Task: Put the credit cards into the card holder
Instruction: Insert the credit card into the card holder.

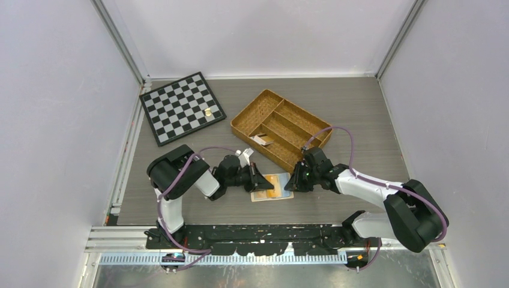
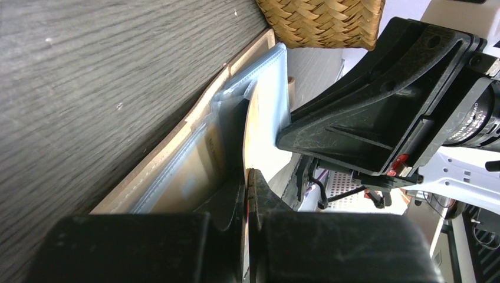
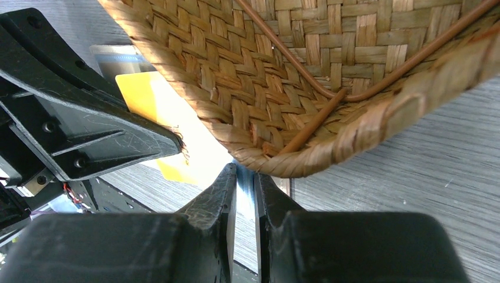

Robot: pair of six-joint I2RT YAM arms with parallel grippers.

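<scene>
Left gripper (image 1: 262, 181): jaws pressed together on the edge of an orange card (image 3: 154, 97), which is held on edge above the open card holder (image 1: 277, 192). The holder lies flat on the table, centre near, just in front of the wicker tray (image 3: 330, 71). Its peach cover is underneath and its clear sleeves face up, with one sleeve mouth lifted.

Right gripper (image 3: 244, 177): jaws almost together, pinching a pale sleeve edge on the holder's right side.

Judgement: insertion is in hand, not complete. Hold the sleeve taut, enter the card's leading corner first, then push along the pocket's line without buckling. Whether any sleeve already holds a card cannot be told.
</scene>
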